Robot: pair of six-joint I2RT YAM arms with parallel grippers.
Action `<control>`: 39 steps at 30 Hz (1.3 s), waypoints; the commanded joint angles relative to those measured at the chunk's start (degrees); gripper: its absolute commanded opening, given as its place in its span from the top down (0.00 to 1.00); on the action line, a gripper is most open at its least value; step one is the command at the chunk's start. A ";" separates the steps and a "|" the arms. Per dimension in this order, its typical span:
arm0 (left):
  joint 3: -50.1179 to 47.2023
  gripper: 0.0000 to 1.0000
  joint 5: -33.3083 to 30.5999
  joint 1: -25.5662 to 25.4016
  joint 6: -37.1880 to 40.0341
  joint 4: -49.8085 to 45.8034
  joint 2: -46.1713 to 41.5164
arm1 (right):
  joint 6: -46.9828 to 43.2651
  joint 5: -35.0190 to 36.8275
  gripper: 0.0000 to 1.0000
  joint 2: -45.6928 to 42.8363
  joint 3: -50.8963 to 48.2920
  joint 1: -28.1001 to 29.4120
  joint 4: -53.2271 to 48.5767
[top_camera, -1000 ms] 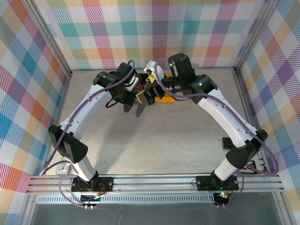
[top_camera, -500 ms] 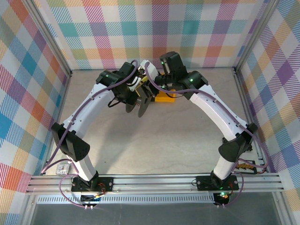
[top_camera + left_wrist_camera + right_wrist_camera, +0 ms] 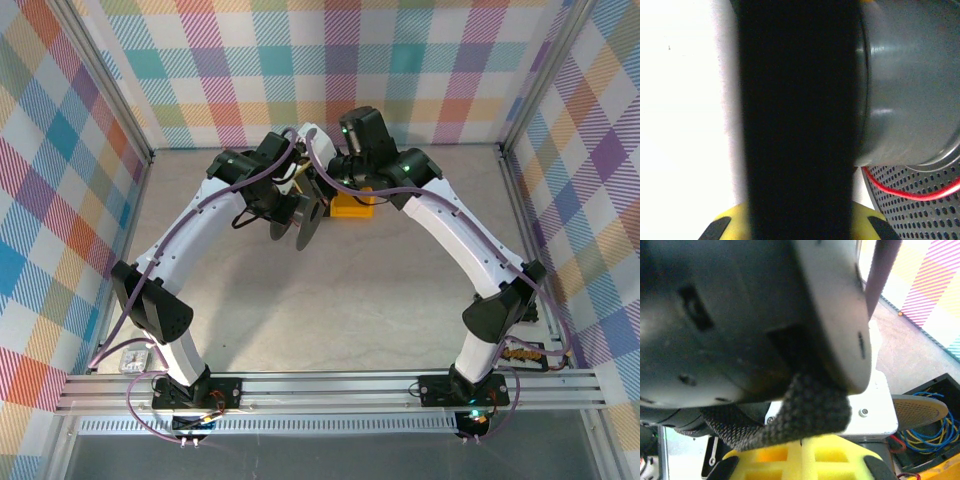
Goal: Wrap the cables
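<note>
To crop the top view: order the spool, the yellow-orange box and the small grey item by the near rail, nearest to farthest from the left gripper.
From the left gripper:
1. spool, at its fingertips.
2. yellow-orange box, just right of it.
3. small grey item, near-left corner.

You can count two discs [image 3: 308, 222], one orange box [image 3: 352, 208], one red cable [image 3: 905, 192] right of the left fingers [image 3: 732, 219], and one black woven strap [image 3: 805, 415] just above the right fingers [image 3: 832, 456].
</note>
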 commanded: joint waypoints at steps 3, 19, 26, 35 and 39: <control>1.84 1.00 -0.73 -0.69 -1.51 0.49 -0.82 | -0.82 -0.60 1.00 -0.11 1.82 0.56 -1.40; 5.21 1.00 2.92 6.47 -6.39 4.49 3.69 | 20.10 -8.45 1.00 -22.53 -33.99 7.90 29.87; 10.88 1.00 5.01 7.74 -6.79 4.18 5.98 | 26.73 -4.64 1.00 -26.86 -49.60 16.19 41.25; 15.34 1.00 7.42 8.80 -8.71 5.92 4.97 | 32.46 -1.65 1.00 -23.51 -59.53 19.50 46.27; 12.51 1.00 9.10 9.76 -10.26 11.02 0.58 | 35.06 2.58 1.00 -25.86 -69.31 19.29 53.46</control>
